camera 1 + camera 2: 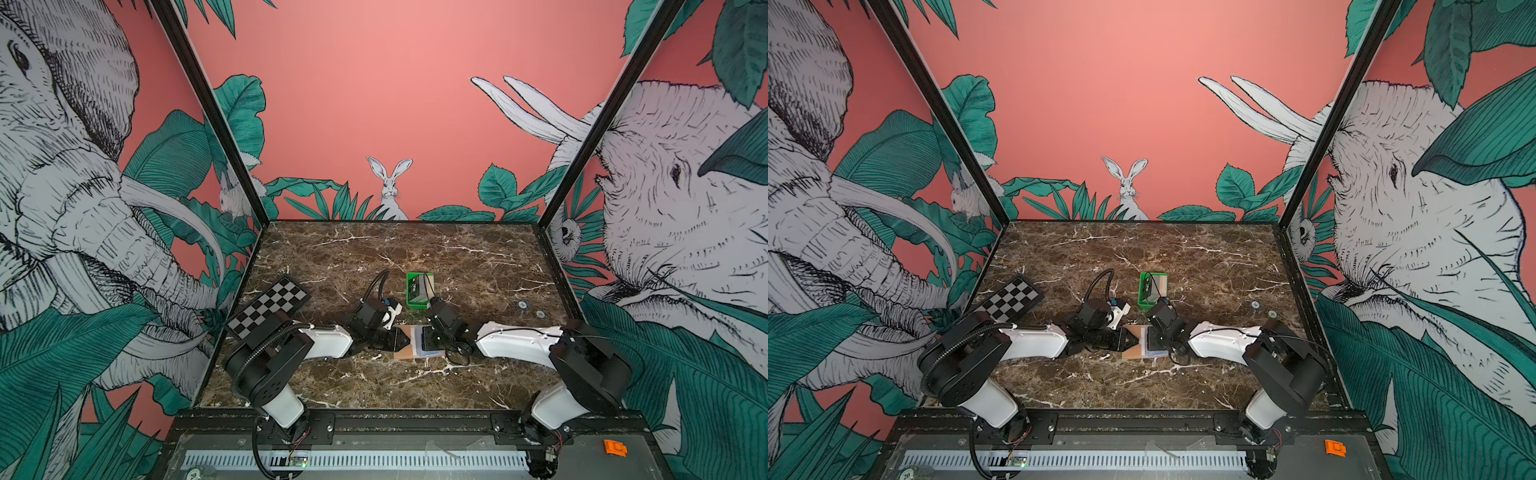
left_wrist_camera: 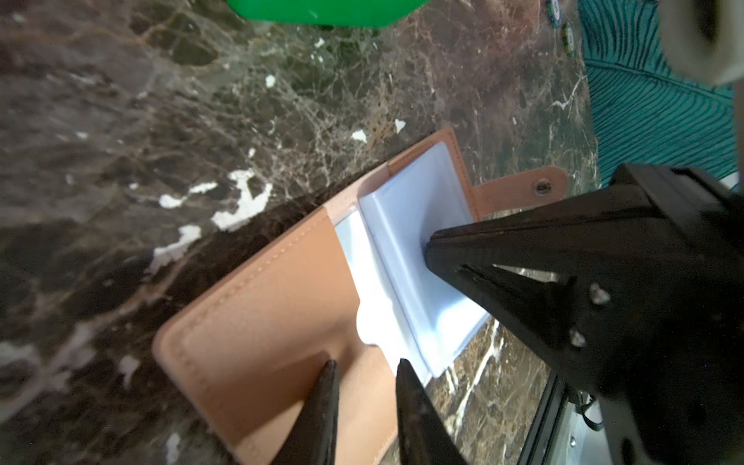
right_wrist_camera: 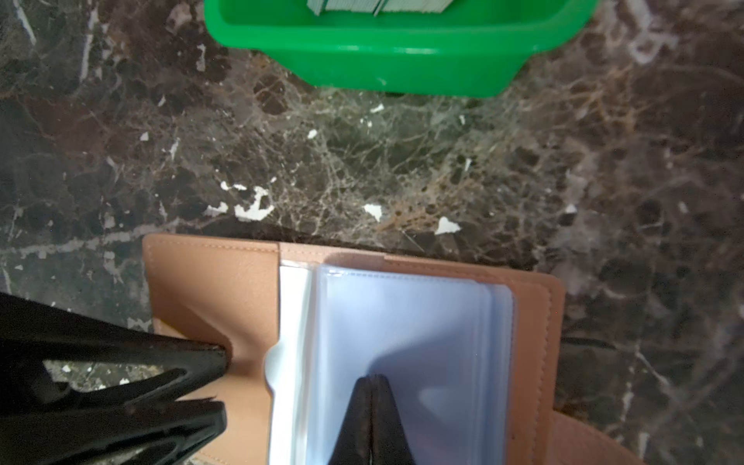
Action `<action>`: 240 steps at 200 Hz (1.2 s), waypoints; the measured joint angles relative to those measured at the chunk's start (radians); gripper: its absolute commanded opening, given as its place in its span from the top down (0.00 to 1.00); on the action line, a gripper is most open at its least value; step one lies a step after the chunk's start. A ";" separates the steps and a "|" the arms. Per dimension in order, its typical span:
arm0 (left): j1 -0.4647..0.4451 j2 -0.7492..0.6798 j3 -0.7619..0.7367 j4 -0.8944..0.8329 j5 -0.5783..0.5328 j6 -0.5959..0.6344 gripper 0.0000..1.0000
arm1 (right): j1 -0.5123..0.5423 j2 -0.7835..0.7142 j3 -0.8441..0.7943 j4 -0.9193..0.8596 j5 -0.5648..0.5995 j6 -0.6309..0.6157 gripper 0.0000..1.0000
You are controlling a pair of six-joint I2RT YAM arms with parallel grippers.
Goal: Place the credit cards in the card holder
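Nearest, toward the front middle of the counter (image 1: 374,386): card holder (image 2: 261,314) spread open and flat. Bare tan leaf on the left arm's side, stack of clear pockets (image 3: 402,322) on the right arm's side, strap tab (image 2: 519,189) sticking out past the pockets. Left fingers (image 1: 404,340) a narrow gap apart, tips down on the tan leaf, gripping nothing. Right fingers (image 3: 372,386) closed tip to tip, pressed onto the top pocket, nothing visible between them.

Likely light and floppy, prone to folding back or sliding on the smooth marble. Better pinned by its leaves than lifted. Pockets thin, slick and clingy, probably needing a mouth teased open before insertion.

Just beyond, apart from the holder: green tray (image 1: 419,293) with the credit cards (image 3: 382,5) on edge inside. Probably stiff, light and slippery. Pinch at an upper edge and draw upward. Tray walls close around the stack, so little side room there.

Farther left, checkerboard (image 1: 268,307), well apart. Bare counter behind and to the right, ample for swinging an arm.
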State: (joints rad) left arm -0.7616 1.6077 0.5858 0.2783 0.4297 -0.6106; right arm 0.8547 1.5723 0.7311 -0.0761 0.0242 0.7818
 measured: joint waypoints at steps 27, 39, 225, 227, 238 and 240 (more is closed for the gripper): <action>-0.001 0.000 0.003 -0.006 -0.004 -0.016 0.73 | 0.000 0.005 0.013 -0.017 0.013 0.005 1.00; -0.001 0.000 0.003 -0.005 -0.003 -0.027 0.73 | 0.000 0.005 0.014 -0.019 0.019 0.004 1.00; 0.031 0.000 0.011 0.034 0.037 -0.114 0.72 | -0.004 -0.074 -0.032 -0.080 0.046 -0.008 1.00; 0.034 0.000 0.012 0.035 0.038 -0.115 0.72 | -0.005 -0.074 -0.032 -0.082 0.047 -0.008 1.00; 0.043 0.000 0.019 0.034 0.045 -0.117 0.72 | -0.008 -0.080 -0.027 -0.089 0.051 -0.011 1.00; 0.045 0.000 0.022 0.033 0.046 -0.117 0.72 | -0.010 -0.081 -0.026 -0.092 0.052 -0.012 1.00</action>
State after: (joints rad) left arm -0.7166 1.6081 0.6079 0.3111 0.4759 -0.7277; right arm 0.8452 1.4910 0.7048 -0.1680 0.0761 0.7700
